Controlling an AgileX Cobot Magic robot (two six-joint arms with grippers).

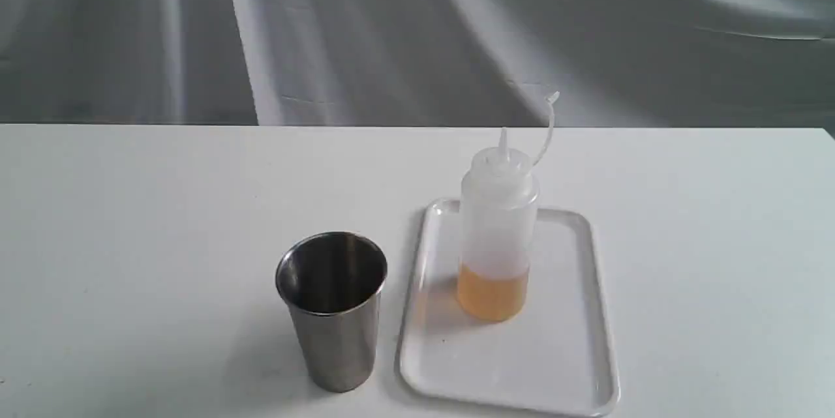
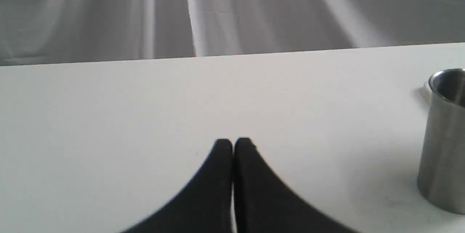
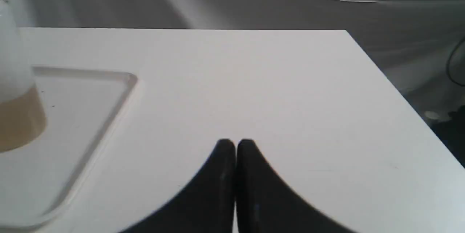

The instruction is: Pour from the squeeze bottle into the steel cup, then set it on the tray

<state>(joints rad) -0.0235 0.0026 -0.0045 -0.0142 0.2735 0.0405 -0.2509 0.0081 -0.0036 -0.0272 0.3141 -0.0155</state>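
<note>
The squeeze bottle (image 1: 497, 222) stands upright on the white tray (image 1: 574, 366), its bottom quarter holding amber liquid and its cap strap curling up behind the nozzle. Left of the tray stands the steel cup (image 1: 334, 310), upright. Neither arm shows in the exterior view. In the left wrist view my left gripper (image 2: 233, 141) is shut with nothing in it, above bare table, and the steel cup (image 2: 441, 142) is off to one side. My right gripper (image 3: 235, 142) is also shut on nothing; the squeeze bottle (image 3: 16, 95) and the tray (image 3: 109, 116) lie at the edge of its view.
The white table (image 1: 130, 242) ends at a far edge against a grey draped cloth backdrop (image 1: 391, 27). In the right wrist view the table's side edge (image 3: 399, 87) drops off to dark floor clutter.
</note>
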